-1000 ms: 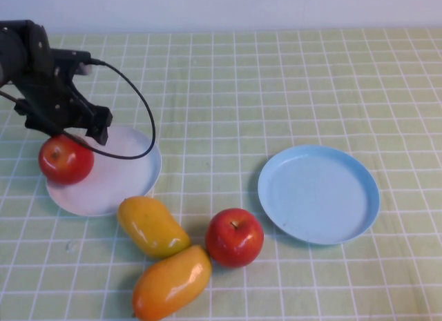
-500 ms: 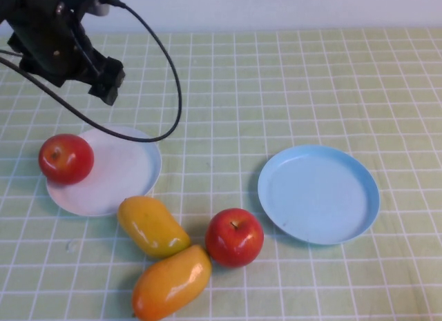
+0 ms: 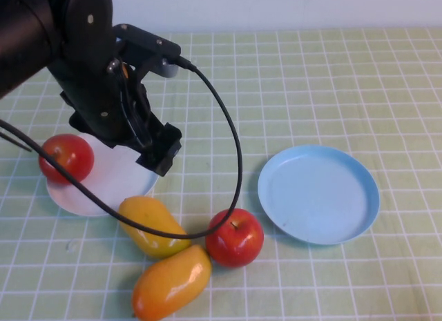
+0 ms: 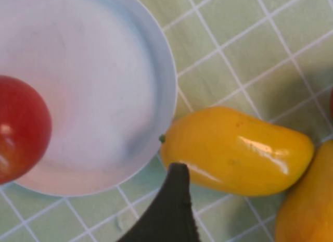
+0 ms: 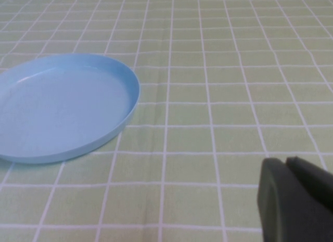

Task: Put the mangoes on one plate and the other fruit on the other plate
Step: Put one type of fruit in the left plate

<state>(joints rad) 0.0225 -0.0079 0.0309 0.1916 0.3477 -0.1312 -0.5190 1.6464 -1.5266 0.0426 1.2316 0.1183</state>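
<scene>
Left gripper (image 3: 160, 150): over the white plate's (image 3: 110, 190) 3 o'clock rim, above the nearer mango; 1 dark finger (image 4: 171, 211) visible, grip state cannot tell, nothing seen in it.
Right gripper (image 5: 294, 203): low over the cloth beside the blue plate (image 3: 318, 194); fingers pressed together, holding nothing.
Apple 1 (image 3: 65, 157): on white plate, 9 o'clock edge.
Apple 2 (image 3: 235, 237): on cloth, between mangoes and blue plate.
Mangoes: mango 1 (image 3: 152, 226) at white plate's 5 o'clock rim; mango 2 (image 3: 171, 283) touching it, nearer the camera.
</scene>
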